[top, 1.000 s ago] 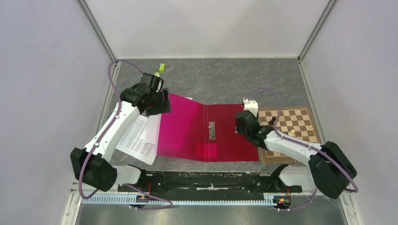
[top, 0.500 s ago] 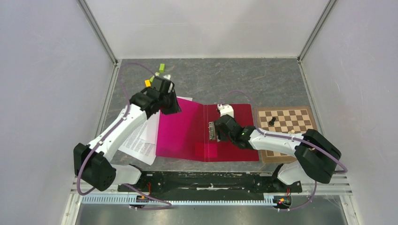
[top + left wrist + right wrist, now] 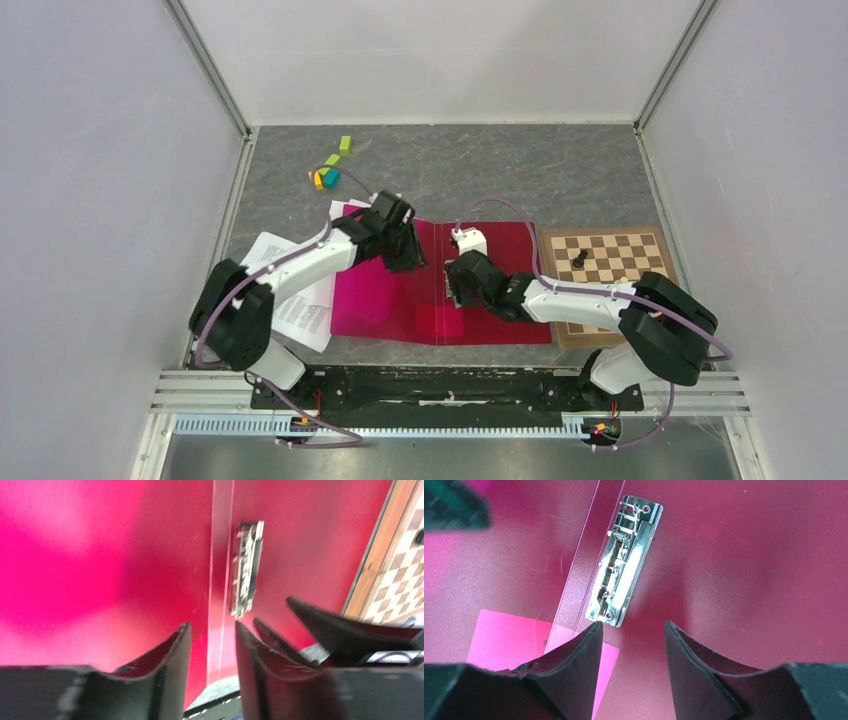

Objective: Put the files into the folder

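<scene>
1. The folder [image 3: 385, 300] is seen lying open and flat at the middle of the table [image 3: 520, 170]. Its metal clip [image 3: 624, 560] is set on the right cover just beside the spine, and a pink patch [image 3: 509, 635] is seen across the spine's near end.
2. The files [image 3: 303, 308] are spread on the table just beside the folder's left cover, outside it, and are partly hidden under the left arm.
3. The left gripper [image 3: 212, 627] is held over the left cover close to the spine. Its fingers are parted a moderate way and nothing is gripped between them.
4. The right gripper [image 3: 632, 626] is held at the near end of the clip, its fingers likewise parted and empty. Whether the folder is touched cannot be told.
5. A chessboard [image 3: 630, 262] is laid just beside the folder's right edge, with a black piece [image 3: 581, 258] standing on it.
6. A few coloured blocks [image 3: 325, 179] are seen at the table's far left, with a green block [image 3: 345, 144] set apart beyond them.
</scene>
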Action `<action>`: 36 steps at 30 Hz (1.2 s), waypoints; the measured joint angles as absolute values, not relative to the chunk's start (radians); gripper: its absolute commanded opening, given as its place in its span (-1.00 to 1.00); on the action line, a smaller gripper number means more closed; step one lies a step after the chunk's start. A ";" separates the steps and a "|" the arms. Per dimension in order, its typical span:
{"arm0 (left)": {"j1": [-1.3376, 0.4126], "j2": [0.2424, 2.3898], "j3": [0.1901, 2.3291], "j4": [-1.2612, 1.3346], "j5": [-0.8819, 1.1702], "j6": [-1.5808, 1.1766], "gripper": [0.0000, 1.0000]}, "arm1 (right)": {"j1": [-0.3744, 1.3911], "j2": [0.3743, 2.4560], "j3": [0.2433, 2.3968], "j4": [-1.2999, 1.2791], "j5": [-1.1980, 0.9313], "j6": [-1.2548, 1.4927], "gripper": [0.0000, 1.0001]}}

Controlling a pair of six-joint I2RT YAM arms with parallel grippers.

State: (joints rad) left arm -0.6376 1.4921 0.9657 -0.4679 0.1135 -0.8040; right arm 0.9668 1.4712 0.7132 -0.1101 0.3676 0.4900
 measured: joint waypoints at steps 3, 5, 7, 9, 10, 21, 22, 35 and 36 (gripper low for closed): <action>-0.653 1.609 1.097 -0.477 0.072 -0.791 0.32 | 0.967 1.467 0.692 -0.084 0.376 0.497 0.02; -0.665 1.686 1.180 -0.475 0.039 -0.775 0.46 | 0.967 1.459 0.669 -0.074 0.385 0.498 0.02; -0.686 1.774 1.269 -0.491 -0.009 -0.752 0.55 | 0.967 1.443 0.637 -0.062 0.394 0.503 0.03; -0.706 1.847 1.334 -0.505 -0.051 -0.730 0.61 | 0.966 1.427 0.611 -0.056 0.400 0.506 0.03; -0.720 1.888 1.370 -0.522 -0.080 -0.719 0.64 | 0.964 1.419 0.595 -0.044 0.400 0.509 0.03; -0.785 2.068 1.497 -0.615 -0.253 -0.700 0.76 | 0.916 1.370 0.491 0.059 0.401 0.536 0.04; -0.786 2.068 1.497 -0.616 -0.257 -0.706 0.75 | 0.911 1.366 0.488 0.059 0.401 0.535 0.04; -0.794 2.035 1.429 -0.574 -0.344 -0.875 0.76 | 0.977 1.410 0.617 0.066 0.394 0.522 -0.11; -0.794 2.035 1.429 -0.574 -0.345 -0.878 0.77 | 0.985 1.423 0.634 0.070 0.394 0.522 -0.13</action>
State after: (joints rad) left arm -0.7944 2.0350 1.4292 -0.5739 -0.3454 -0.8780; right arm 0.9848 1.4235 0.6338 0.0704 0.3939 0.5220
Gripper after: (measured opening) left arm 0.873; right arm 0.469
